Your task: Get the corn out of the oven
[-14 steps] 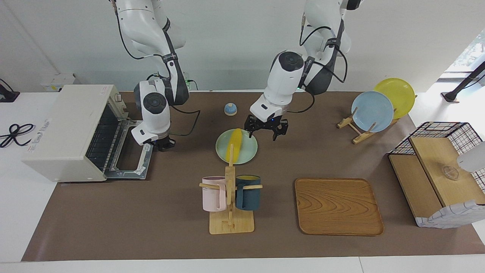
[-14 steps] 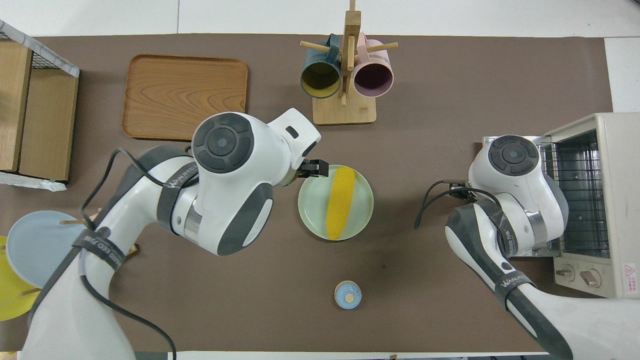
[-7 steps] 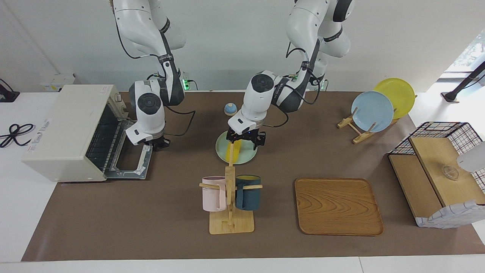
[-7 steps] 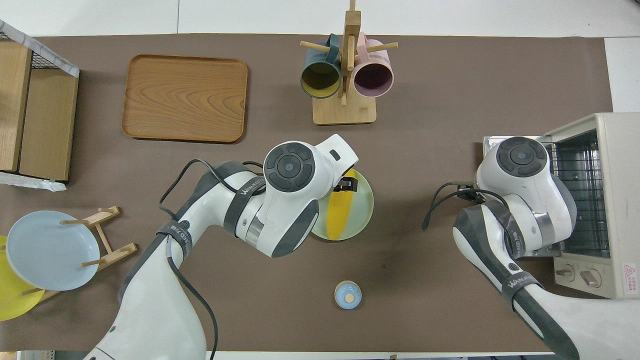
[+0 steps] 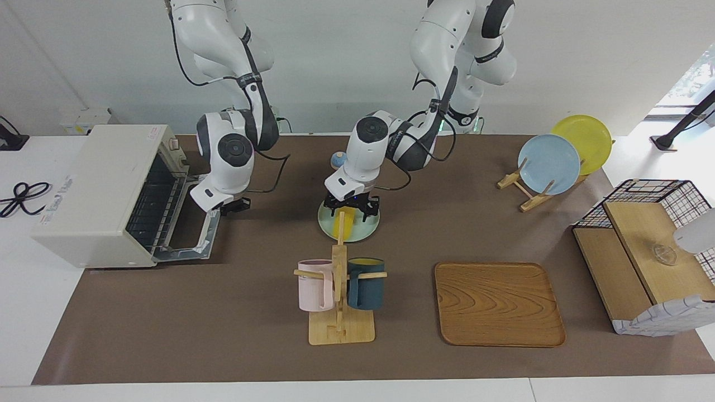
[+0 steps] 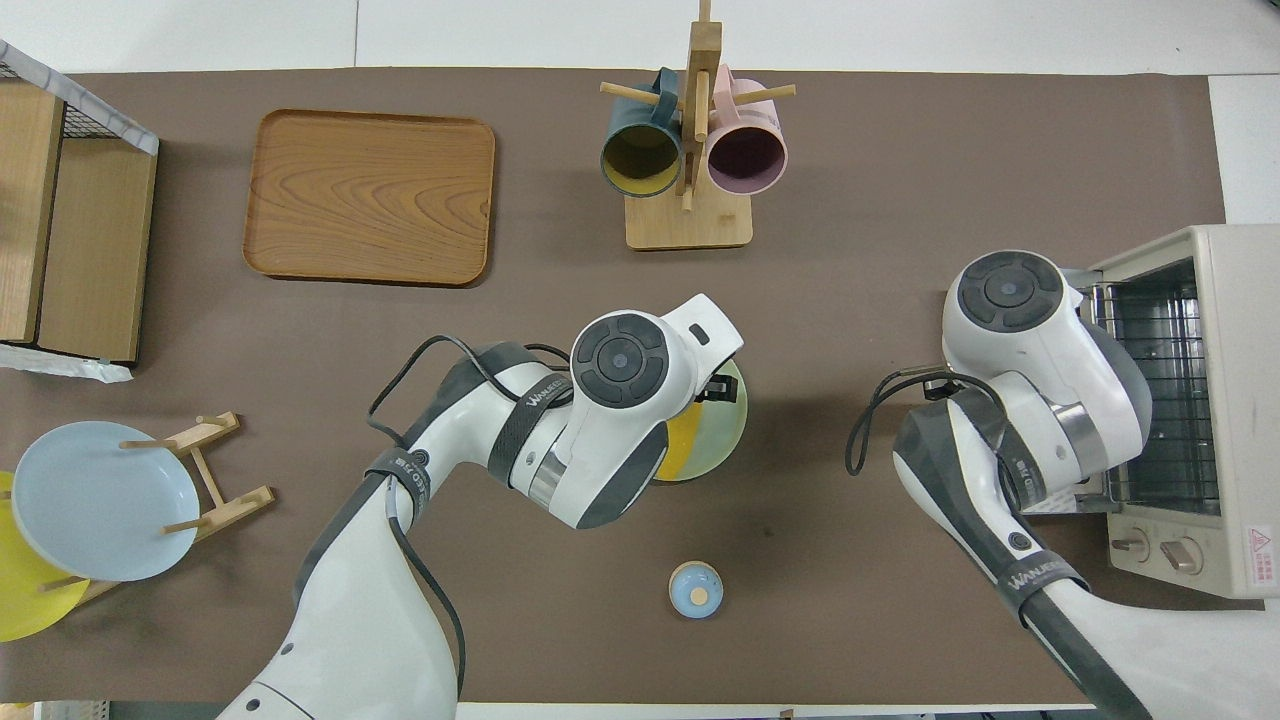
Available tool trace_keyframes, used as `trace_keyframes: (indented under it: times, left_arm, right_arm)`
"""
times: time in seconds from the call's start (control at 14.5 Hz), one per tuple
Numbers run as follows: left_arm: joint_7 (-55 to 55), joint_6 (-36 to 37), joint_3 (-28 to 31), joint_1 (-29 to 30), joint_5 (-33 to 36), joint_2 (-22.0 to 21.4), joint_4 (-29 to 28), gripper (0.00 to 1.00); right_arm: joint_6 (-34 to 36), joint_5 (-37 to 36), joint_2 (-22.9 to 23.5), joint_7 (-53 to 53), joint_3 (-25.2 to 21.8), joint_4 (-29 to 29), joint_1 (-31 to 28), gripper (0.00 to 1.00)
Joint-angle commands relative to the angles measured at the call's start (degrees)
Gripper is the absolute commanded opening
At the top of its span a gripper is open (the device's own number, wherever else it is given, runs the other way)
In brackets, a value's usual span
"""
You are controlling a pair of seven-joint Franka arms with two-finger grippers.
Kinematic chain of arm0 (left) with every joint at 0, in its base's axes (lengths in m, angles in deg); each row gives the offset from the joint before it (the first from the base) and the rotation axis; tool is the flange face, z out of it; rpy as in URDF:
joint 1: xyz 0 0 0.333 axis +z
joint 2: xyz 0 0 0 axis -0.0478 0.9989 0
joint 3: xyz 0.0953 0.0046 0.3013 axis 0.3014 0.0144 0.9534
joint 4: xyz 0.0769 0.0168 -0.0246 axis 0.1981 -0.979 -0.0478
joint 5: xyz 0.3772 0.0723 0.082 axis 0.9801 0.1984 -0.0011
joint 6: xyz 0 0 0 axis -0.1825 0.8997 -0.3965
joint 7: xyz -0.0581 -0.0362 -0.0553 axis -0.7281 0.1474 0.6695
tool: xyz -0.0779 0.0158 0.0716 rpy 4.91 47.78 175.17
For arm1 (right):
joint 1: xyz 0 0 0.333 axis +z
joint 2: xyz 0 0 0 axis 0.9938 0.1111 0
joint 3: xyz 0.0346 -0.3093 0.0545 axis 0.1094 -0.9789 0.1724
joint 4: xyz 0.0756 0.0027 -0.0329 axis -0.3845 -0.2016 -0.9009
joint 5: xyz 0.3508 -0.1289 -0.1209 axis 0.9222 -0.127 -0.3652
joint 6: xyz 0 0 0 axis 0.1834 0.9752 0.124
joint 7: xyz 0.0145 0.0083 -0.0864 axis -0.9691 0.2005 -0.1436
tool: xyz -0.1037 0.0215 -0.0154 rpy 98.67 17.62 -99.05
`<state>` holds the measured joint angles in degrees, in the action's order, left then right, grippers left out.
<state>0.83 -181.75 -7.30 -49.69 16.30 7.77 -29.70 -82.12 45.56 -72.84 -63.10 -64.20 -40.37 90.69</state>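
Observation:
The yellow corn [image 5: 343,224] lies on a pale green plate [image 5: 366,230] at the table's middle, outside the oven; in the overhead view the corn [image 6: 678,456] is mostly hidden under the left arm. My left gripper [image 5: 352,211] is low over the end of the corn farther from the robots, open, with a finger on each side of it. The off-white oven [image 5: 95,190] stands at the right arm's end, its door [image 5: 187,237] open and its rack bare. My right gripper [image 5: 230,207] is at the door's outer edge.
A wooden mug rack [image 5: 339,326] with a pink and a dark blue mug stands farther from the robots than the plate. A wooden tray [image 5: 499,304], a stand with a blue and a yellow plate [image 5: 550,164], a wire-and-wood shelf [image 5: 648,257] and a small blue bell [image 6: 695,588] are also on the table.
My left gripper has moved from beside the plate to over it and come down around the corn's end. My right gripper has shifted toward the oven, and the door's outer edge has tilted up a little.

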Motion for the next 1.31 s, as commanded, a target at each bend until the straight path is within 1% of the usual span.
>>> trace_keyframes:
  times: [0.0, 0.21, 0.28, 0.34, 0.48, 0.55, 0.69, 0.76, 0.83, 0.9, 0.97, 1.1, 1.24]
  left_arm:
    - [-1.2, -1.0, 1.3, -1.7, -0.9, 0.2, -1.0, 1.00]
    - [-2.3, -1.0, 1.3, -2.3, -0.8, -0.2, -2.2, 0.99]
    - [-3.5, -1.4, 1.3, -2.8, -0.8, -0.3, -2.7, 0.90]
    - [-4.5, -1.6, 1.4, -2.8, -0.8, -0.3, -2.5, 0.66]
    - [-5.3, -1.2, 1.5, -2.8, -0.8, -0.3, -2.2, 0.08]
    - [-5.3, -0.8, 1.5, -2.4, -0.8, -0.3, -1.8, 0.00]
    - [-5.3, 0.0, 1.8, -1.7, -0.9, -0.5, -0.8, 0.00]
    - [-5.2, 1.7, 1.7, 0.3, -0.8, -1.7, -0.1, 0.00]
    - [-5.0, 4.4, 1.7, 1.8, -0.8, -3.1, 0.9, 0.00]
    - [-4.6, 7.9, 1.8, 3.3, -0.8, -4.8, 2.3, 0.00]
    - [-4.6, 10.5, 1.7, 5.5, -0.8, -5.4, 4.1, 0.00]
    - [-2.6, 15.6, 1.7, 11.3, -0.2, -4.4, 9.7, 0.00]
    - [2.7, 16.0, 1.7, 17.3, -0.7, -3.3, 11.3, 0.00]
  right_arm:
    - [3.4, -3.2, -3.3, -10.7, -1.7, 3.1, -5.1, 0.00]
    - [6.0, -2.9, -6.4, -17.6, -1.7, 3.1, -8.5, 0.00]
    - [6.8, -2.9, -7.1, -19.1, -1.6, 3.1, -9.5, 0.00]
    - [6.9, -2.9, -7.6, -20.7, -1.6, 3.1, -10.3, 0.00]
    - [7.0, -2.8, -8.3, -23.3, -1.7, 3.1, -11.9, 0.00]
    - [7.0, -2.7, -8.6, -24.3, -1.7, 3.1, -12.4, 0.00]
    - [7.1, -0.8, -8.8, -24.8, -1.7, 3.2, -12.8, 0.00]
    - [7.4, -0.2, -8.8, -25.2, -1.7, 3.4, -12.9, 0.00]
    - [8.9, 0.1, -8.9, -25.4, -1.7, 4.4, -12.8, 0.00]
    - [10.9, 1.9, -8.9, -25.5, -1.6, 6.2, -12.6, 0.00]
    - [13.8, 4.4, -8.9, -25.5, -1.5, 8.7, -12.4, 0.00]
    - [18.8, 6.9, -9.2, -25.6, -1.1, 12.6, -12.0, 0.00]
    - [20.5, 10.3, -10.1, -25.6, -0.8, 14.5, -11.4, 0.00]
